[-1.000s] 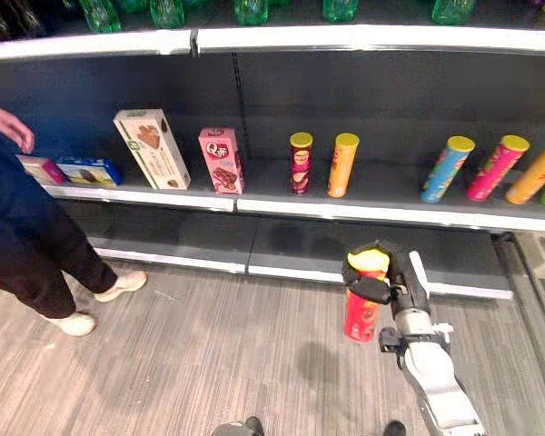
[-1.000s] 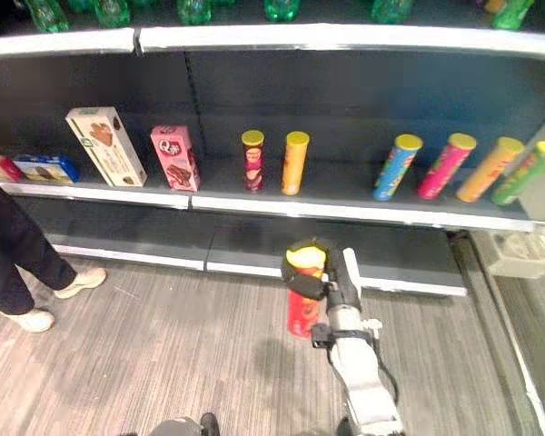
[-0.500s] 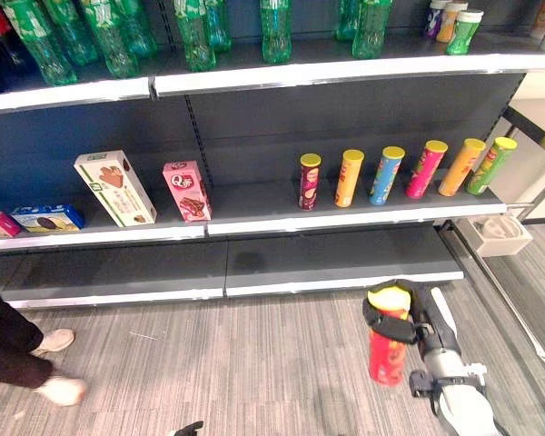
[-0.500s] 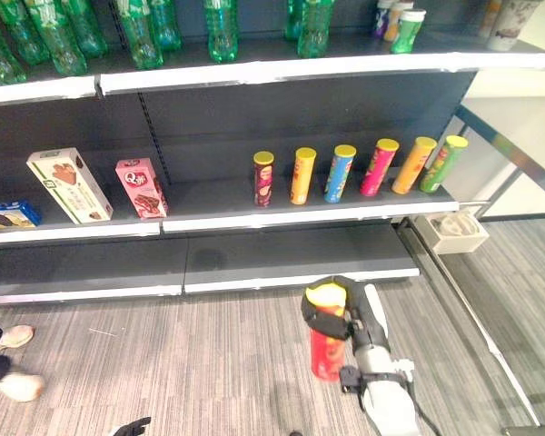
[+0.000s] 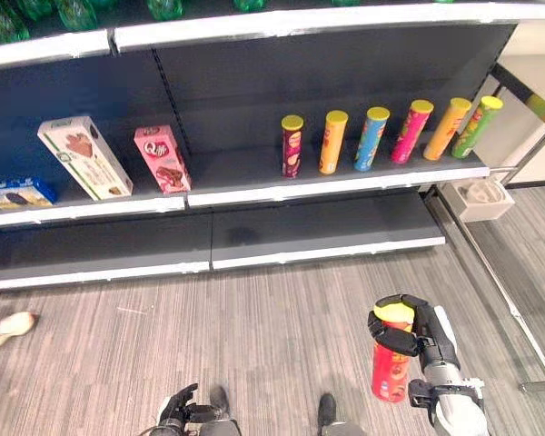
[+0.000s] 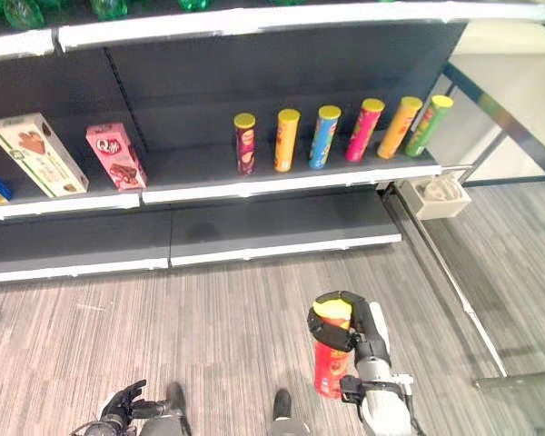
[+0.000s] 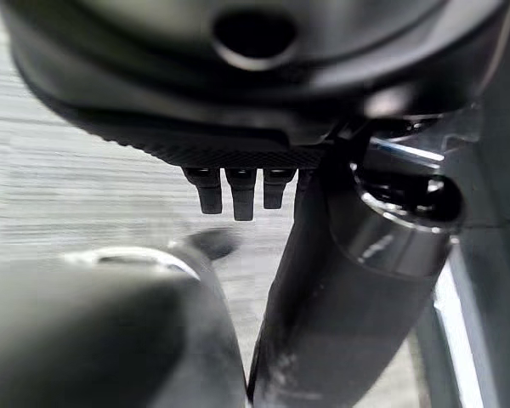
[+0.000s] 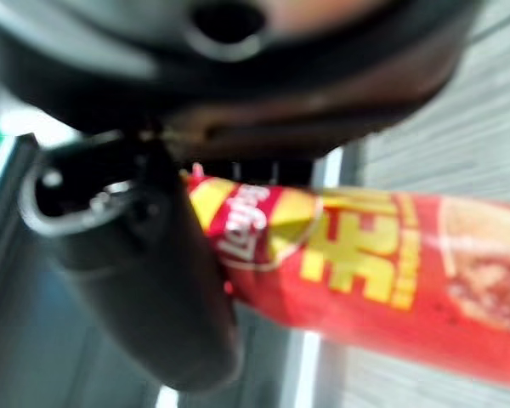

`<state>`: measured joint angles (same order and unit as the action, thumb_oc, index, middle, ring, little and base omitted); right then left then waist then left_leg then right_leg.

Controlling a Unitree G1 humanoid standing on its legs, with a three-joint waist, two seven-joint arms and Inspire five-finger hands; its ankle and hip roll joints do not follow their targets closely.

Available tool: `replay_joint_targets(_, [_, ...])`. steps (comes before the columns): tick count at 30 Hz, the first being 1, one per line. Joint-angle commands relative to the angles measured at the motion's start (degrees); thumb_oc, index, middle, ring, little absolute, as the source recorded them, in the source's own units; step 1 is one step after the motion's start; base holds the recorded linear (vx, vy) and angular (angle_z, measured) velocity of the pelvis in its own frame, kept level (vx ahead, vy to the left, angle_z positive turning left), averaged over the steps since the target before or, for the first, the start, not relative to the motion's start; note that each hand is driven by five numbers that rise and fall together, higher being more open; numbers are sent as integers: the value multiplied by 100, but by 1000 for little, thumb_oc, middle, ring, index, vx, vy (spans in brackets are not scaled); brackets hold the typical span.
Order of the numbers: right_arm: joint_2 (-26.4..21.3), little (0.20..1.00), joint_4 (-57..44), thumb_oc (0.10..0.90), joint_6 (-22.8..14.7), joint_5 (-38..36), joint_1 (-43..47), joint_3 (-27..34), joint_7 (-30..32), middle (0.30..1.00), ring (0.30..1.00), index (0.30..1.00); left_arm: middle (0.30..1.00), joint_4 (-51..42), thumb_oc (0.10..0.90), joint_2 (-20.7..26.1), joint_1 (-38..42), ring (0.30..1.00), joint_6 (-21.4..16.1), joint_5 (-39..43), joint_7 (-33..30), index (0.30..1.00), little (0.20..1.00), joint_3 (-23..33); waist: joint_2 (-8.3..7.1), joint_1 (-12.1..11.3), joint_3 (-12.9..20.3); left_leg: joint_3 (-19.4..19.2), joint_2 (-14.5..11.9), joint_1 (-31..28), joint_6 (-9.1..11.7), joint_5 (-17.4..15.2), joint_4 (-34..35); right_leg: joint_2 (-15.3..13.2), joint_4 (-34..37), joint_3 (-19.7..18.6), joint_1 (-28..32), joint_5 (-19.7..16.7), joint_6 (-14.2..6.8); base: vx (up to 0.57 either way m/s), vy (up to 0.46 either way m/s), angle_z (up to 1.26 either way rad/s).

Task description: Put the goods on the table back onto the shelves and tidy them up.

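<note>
Nearest to us, our right hand [image 5: 416, 329] grips a tall red cylindrical snack can with a yellow lid [image 5: 390, 361], fingers and thumb curled round its upper end; the can hangs upright above the grey striped floor [image 5: 254, 336], well short of the shelving. Our left hand [image 5: 176, 410] shows at the lower edge of the head views, low over the floor, with its fingers spread and relaxed, holding nothing.

Beyond the floor stands the dark metal shelving unit [image 5: 327, 238]. Its lowest board is bare. On the middle board [image 5: 336, 184], a row of six upright snack cans [image 5: 385, 134] occupies the right part. To the left stand a pink carton [image 5: 162, 158] and a larger white carton [image 5: 84, 156], both tilted, then a flat blue box [image 5: 13, 192].
</note>
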<state>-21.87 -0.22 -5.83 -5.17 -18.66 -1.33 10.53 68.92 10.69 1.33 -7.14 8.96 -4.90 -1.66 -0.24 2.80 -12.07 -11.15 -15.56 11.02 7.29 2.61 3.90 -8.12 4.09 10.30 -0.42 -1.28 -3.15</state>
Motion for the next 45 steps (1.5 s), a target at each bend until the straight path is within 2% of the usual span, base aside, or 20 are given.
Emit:
replay_joint_targets(1, [-9,300,-1025,400,-457,42,12,321,65,300,300,300,900,-13,800,-293,-951,900,142,13,-202,900,900,-100,225,-195,340,-50,-192,187,24,631,-70,-92,-592,-194,863,1003,-330,401,362,-8])
replay_joint_targets(3, [48,300,-1099,400,-436,13,-61,329,22,300,300,300,900,14,800,-263,-903,900,146,18,-224,900,900,-19,229,-181,427,-11,-44,290,6,639,-433,-327,-601,-268,960,940,-405,397,353,-24])
replay_joint_targets(5, [65,300,-1169,400,-414,76,27,291,-103,300,300,300,900,-145,800,-59,-821,900,100,-313,-206,900,900,-150,171,-140,528,-226,230,284,-123,401,-785,-681,-835,-502,768,692,-522,390,466,-49])
replay_joint_targets(11, [73,300,-1235,400,-449,257,303,160,-122,300,300,300,900,-292,800,113,-718,900,84,-543,-178,900,900,-373,135,-76,466,-490,682,137,-519,-43,-946,-1034,-1676,-625,273,85,-576,158,291,-36])
replay_joint_targets(13, [82,300,-1281,400,-450,311,314,114,-152,300,300,300,900,-267,800,131,-689,900,86,-640,-150,900,900,-424,158,-30,402,-622,894,-69,-710,-219,-892,-1226,-2242,-516,20,-270,-496,173,330,2])
replay_joint_targets(15, [100,300,-1250,400,-454,377,267,16,-177,300,300,300,900,-298,800,182,-698,900,89,-641,-125,900,900,-435,185,18,276,-723,1146,-527,-863,-524,-725,-1527,-2979,-136,-195,-564,-498,255,402,-22])
replay_joint_targets(16, [119,300,-1251,400,-451,369,237,2,-189,300,300,300,900,-304,800,199,-695,900,97,-646,-110,900,900,-444,199,70,239,-754,1178,-672,-895,-570,-648,-1439,-3203,-113,-367,-459,-477,176,245,-9])
replay_joint_targets(18, [146,300,-1233,400,-428,368,121,4,-179,300,300,300,900,-299,800,196,-661,900,101,-667,-101,900,900,-474,241,195,178,-777,1207,-879,-897,-605,-535,-980,-3265,-177,-696,80,-385,148,141,-29])
replay_joint_targets(21, [140,300,-1242,400,-418,394,93,12,-121,300,300,300,900,-319,800,187,-630,900,87,-651,-119,900,900,-483,270,243,107,-775,1199,-970,-874,-631,-507,-715,-3180,-168,-860,408,-328,133,40,-14])
replay_joint_targets(22, [128,300,-1236,400,-336,720,122,-33,181,300,300,300,900,-237,800,107,-528,900,92,-671,-210,900,900,-537,261,289,-17,-774,1300,-1266,-834,-774,-400,-432,-2288,114,-1080,447,-413,226,-14,-13])
replay_joint_targets(23, [131,300,-1251,400,-306,799,119,-44,270,300,300,300,900,-215,800,84,-495,900,91,-703,-260,900,900,-562,248,324,-47,-750,1319,-1371,-812,-816,-365,-346,-1919,138,-1149,336,-463,446,-107,-8])
replay_joint_targets(24, [89,300,-1351,400,-266,1047,121,-134,377,300,300,300,900,-196,800,32,-333,900,71,-864,-356,900,900,-630,225,427,-139,-617,1333,-1630,-724,-919,-240,-185,-1005,-32,-1378,-192,-687,282,-109,-5])
replay_joint_targets(28, [-20,300,-1441,400,-230,1359,42,-217,393,300,300,300,900,-227,800,7,-241,900,45,-975,-421,900,900,-660,76,478,-101,-516,1397,-1761,-665,-948,-272,-218,-642,-209,-1337,-556,-657,169,-163,67])
replay_joint_targets(33, [-228,300,-1647,400,-255,1521,-45,-240,275,300,300,300,900,-171,800,-128,-413,900,89,-828,-431,900,900,-565,130,465,81,-411,1148,-1975,-588,-1214,-599,-37,-882,-148,-1117,-342,-501,248,-163,37])
replay_joint_targets(36, [-463,300,-1885,400,-424,1688,-95,-180,349,300,300,300,900,-111,800,-239,-456,900,101,-725,-442,900,900,-562,128,412,133,-401,777,-1635,-359,-944,-1790,147,-775,-17,-751,-129,-243,267,-292,-1])
replay_joint_targets(37, [-588,300,-2015,400,-578,1862,-53,-241,560,300,300,300,900,-399,800,-220,-485,900,42,-623,-494,900,900,-615,78,302,117,-343,509,-1219,-215,-556,-3023,319,-588,71,-402,80,-2,204,-280,-5])
replay_joint_targets(39, [-635,300,-2006,400,-597,1977,7,-324,662,300,300,300,900,-515,800,-227,-490,900,5,-569,-555,900,900,-666,67,265,79,-285,461,-1077,-223,-513,-3251,341,-565,74,-297,167,44,145,-158,-7])
replay_joint_targets(43, [-705,300,-2056,400,-611,2224,93,-421,890,300,300,300,900,-660,800,-256,-490,900,-49,-486,-594,900,900,-768,5,212,72,-377,351,-780,-319,-650,-2995,251,-497,88,-103,266,10,140,5,-9])
replay_joint_targets(44, [-753,300,-2109,400,-646,2410,104,-467,1000,300,300,300,900,-577,800,-283,-512,900,-50,-561,-616,900,900,-831,22,175,128,-373,192,-734,-268,-865,-2456,184,-466,69,26,393,-103,190,80,0])
replay_joint_targets(45, [-753,300,-2106,400,-648,2416,102,-470,1006,300,300,300,900,-572,800,-285,-514,900,-54,-563,-618,900,900,-832,13,174,132,-383,211,-753,-275,-851,-2421,169,-466,65,27,395,-109,209,170,-1])
